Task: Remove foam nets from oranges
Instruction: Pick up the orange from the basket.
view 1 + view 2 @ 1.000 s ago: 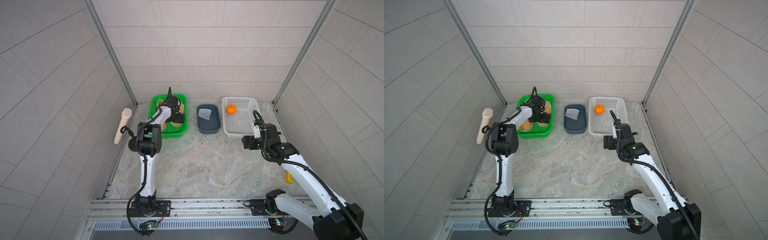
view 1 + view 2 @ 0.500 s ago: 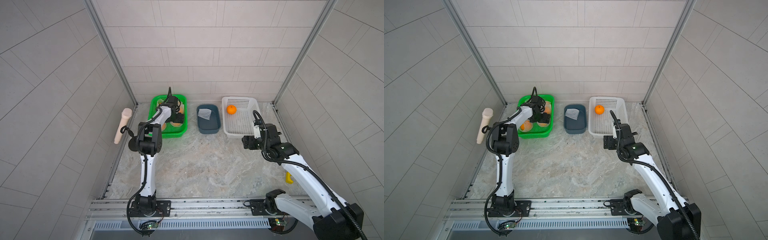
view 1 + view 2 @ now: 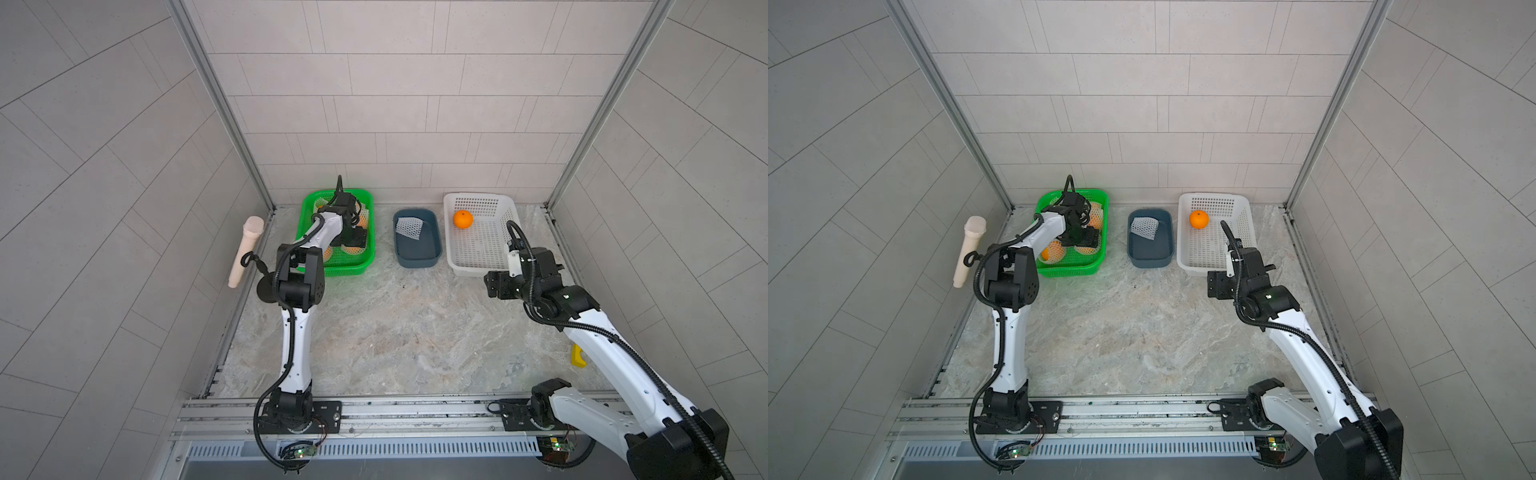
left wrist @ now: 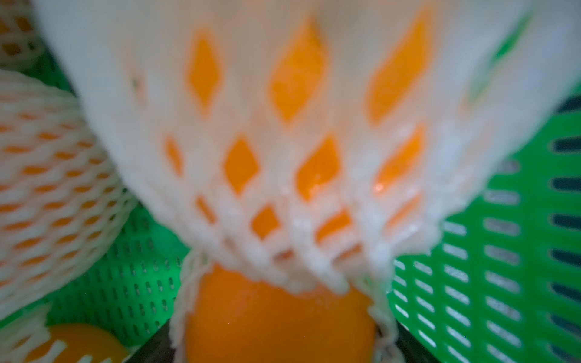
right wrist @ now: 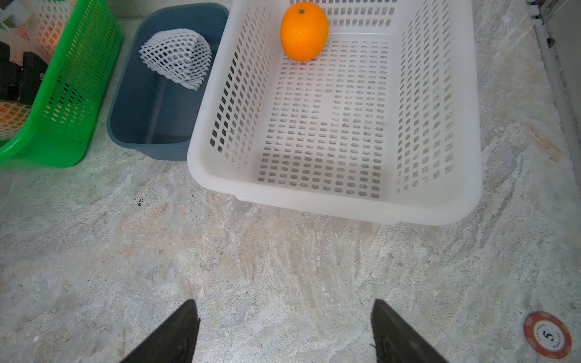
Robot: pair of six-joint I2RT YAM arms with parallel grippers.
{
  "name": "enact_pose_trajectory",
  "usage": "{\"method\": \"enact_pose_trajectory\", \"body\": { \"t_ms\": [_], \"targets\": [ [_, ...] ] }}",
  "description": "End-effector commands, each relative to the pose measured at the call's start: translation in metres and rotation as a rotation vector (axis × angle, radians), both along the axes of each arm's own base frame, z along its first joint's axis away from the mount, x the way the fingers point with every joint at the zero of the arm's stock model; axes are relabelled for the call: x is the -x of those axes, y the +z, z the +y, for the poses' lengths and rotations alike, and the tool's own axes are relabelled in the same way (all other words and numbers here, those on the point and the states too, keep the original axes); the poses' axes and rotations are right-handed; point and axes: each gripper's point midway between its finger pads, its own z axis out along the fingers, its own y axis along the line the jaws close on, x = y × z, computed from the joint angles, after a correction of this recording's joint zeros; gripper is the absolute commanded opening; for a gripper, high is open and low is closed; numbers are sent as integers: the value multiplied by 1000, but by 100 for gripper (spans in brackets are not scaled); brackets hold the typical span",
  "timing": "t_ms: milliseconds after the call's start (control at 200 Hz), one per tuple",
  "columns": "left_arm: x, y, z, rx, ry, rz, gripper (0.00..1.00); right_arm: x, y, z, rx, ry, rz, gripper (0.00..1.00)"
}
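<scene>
Green plastic formed the slotted basket (image 3: 332, 270) at the back left corner of the marble bench (image 3: 395, 332), and the left gripper (image 3: 353, 239) was down inside it among netted fruit. In the left wrist view a foam net (image 4: 283, 141) filled most of the frame, blurred, wrapped round an orange (image 4: 279, 317) whose bare end showed beneath the net's ragged edge. Dark fingers (image 4: 151, 352) stood at either side of that orange; whether they pressed on it or only flanked it could not be told. Another netted orange (image 4: 53, 188) lay just beside it on the basket floor.

Along the back edge, a blue-grey tub (image 3: 415, 259) sat between the slotted basket and a white perforated basket (image 3: 478, 270). One empty foam net (image 3: 409, 227) lay limp at the tub's far end. One bare orange (image 3: 462, 219) rested in the white perforated basket, in the far corner nearest the tub.

The right gripper (image 5: 284, 330) hung over bare marble just in front of the white perforated basket, its fingers wide apart with nothing between them. A red chip (image 5: 547, 334) marked 5 lay on the bench near the right edge.
</scene>
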Motion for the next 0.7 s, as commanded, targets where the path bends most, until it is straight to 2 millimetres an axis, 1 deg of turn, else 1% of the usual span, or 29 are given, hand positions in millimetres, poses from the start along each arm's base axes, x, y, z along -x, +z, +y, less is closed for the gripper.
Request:
{"method": "enact_pose_trajectory", "body": {
  "t_ms": [0, 125, 315, 695],
  "targets": [
    [6, 12, 3, -2, 0, 18, 71, 3, 7, -2, 14, 0, -14, 87],
    [13, 24, 7, -12, 27, 9, 69, 3, 5, -3, 18, -3, -11, 87],
    [24, 43, 8, 11, 55, -34, 69, 3, 3, -2, 17, -1, -7, 87],
    [41, 62, 11, 19, 74, -54, 69, 3, 4, -2, 15, 0, -12, 87]
  ]
}}
